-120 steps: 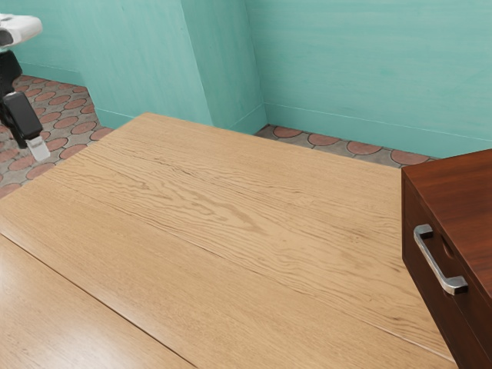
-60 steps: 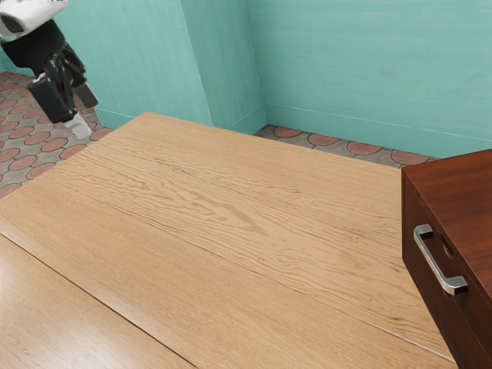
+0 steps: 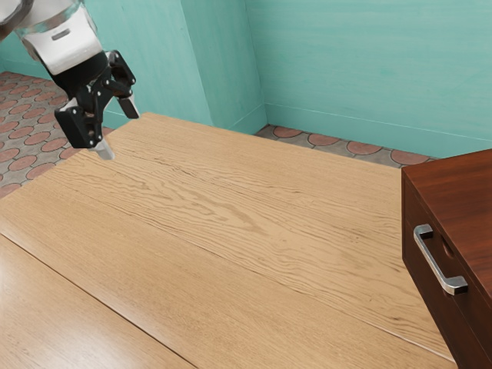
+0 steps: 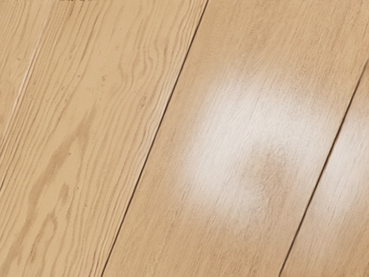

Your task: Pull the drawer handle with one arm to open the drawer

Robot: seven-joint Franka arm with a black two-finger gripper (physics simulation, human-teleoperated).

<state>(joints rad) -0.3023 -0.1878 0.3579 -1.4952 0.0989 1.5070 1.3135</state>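
One claw (image 3: 118, 129), spread open, above one table (image 3: 231, 231), one drawer (image 3: 448, 311), one handle (image 3: 437, 261)

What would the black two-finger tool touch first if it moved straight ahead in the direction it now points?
Most likely the light wooden tabletop: the black two-finger tool tilts downward, and the wrist view looks onto its planks. The exact contact spot is unclear.

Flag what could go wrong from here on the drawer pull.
1. The gripper hangs over the far-left corner of the table in the exterior view, and the handle sits at the right edge. A long, low traverse could scrape the wood.
2. The handle runs slanted across the drawer. If the open fingers aren't aligned with it, they may slip off.
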